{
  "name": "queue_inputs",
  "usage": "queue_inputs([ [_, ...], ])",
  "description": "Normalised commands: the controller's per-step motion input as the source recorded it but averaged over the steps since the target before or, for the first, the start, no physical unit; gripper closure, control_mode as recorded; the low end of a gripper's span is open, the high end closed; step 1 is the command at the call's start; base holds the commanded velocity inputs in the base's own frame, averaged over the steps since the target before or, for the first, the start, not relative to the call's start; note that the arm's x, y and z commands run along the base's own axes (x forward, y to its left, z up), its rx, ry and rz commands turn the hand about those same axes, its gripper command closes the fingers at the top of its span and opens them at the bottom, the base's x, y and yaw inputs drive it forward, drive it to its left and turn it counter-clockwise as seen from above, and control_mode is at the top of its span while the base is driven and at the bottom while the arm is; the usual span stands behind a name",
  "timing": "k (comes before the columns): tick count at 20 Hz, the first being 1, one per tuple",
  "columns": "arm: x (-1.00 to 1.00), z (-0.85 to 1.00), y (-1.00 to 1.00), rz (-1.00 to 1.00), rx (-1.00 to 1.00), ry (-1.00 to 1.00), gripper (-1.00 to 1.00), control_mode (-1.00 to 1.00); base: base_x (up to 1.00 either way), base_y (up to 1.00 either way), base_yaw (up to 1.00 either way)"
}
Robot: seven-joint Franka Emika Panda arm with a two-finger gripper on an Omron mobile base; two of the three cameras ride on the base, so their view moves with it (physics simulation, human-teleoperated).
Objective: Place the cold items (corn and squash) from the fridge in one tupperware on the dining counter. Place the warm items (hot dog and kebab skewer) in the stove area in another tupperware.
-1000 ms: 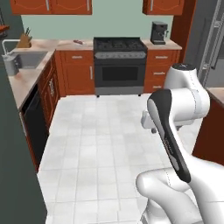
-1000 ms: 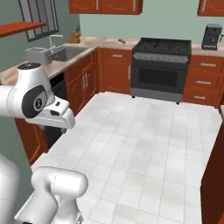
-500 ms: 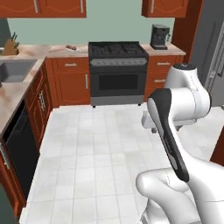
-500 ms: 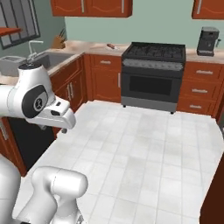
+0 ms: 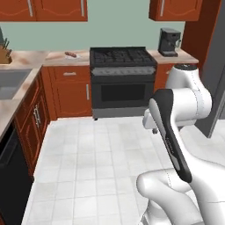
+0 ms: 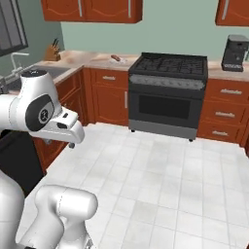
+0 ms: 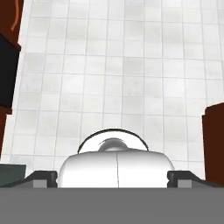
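Left base view faces the stove area [image 5: 123,81]: a black range with burner grates on top and an oven door below, set between red-brown cabinets. On the worktop [image 5: 52,57] to the left of the range lies a small reddish item [image 5: 70,54], too small to identify. A coffee maker [image 5: 169,42] stands on the worktop to the right of the range. A sink [image 5: 11,83] is set into the side worktop at the left edge, with a knife block [image 5: 4,52] behind it. The grey side of the fridge [image 5: 217,66] runs down the right edge, partly behind the white arm.

Right base view shows the same range [image 6: 168,95] from the other side. The small reddish item [image 6: 115,59] lies on a pale tray [image 6: 115,61] left of the burners; the tray's outline cannot be made out. This view adds a tap [image 6: 17,61] over the sink, a dark window [image 6: 10,26] above it, and drawers [image 6: 224,114] under the coffee maker [image 6: 236,52]. The knife block [image 6: 55,52] stands in the corner.

Hand view looks down at the white tiled floor [image 7: 113,78], with a dark cabinet face at its left edge and a red-brown panel at its right edge. The fingers [image 7: 41,178] stand wide apart, one tip at each lower corner, with nothing between them; the gripper [image 7: 113,178] hangs over the robot's own white base.
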Motion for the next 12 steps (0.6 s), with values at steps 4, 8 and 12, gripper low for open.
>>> queue_inputs([
  [4,0.00,0.00,0.00,0.00,0.00,0.00,-1.00,1.00,1.00,0.20,0.00],
  [8,0.00,0.00,0.00,0.00,0.00,0.00,-1.00,1.00,1.00,0.40,0.00],
  [12,0.00,0.00,0.00,0.00,0.00,0.00,-1.00,1.00,1.00,0.65,0.00],
])
